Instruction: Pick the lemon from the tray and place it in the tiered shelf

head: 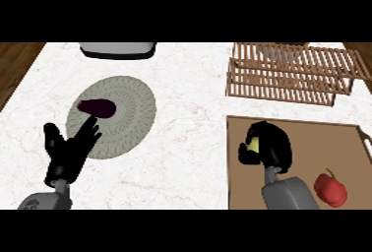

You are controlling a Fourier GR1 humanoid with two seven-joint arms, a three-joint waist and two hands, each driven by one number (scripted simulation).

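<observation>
The right hand (270,145) is seen over the left part of the brown tray (305,129), its fingers curled round the lemon (254,144) — only a small yellow patch of the fruit is visible at the hand's left side, the rest being hidden by the black fingers. Whether the lemon is lifted or touching the tray floor cannot be told. The grey right forearm enters from the lower edge just below the hand. On the same tray, toward its lower right and apart from the hand, a red pepper (330,190) is noted. Beyond the tray's far edge the wooden tiered shelf (291,74) is located, its slats lying near the counter's right rear corner. The left hand (69,150) is recorded at the lower left, fingers straight and spread, pointing up; its fingertips overlap the near edge of a round grey woven mat (127,98). A dark purple item (97,108) rests on the mat's left part, just above those fingertips. A grey appliance (117,49) is partly seen at the rear edge of the white marble counter (189,147).
</observation>
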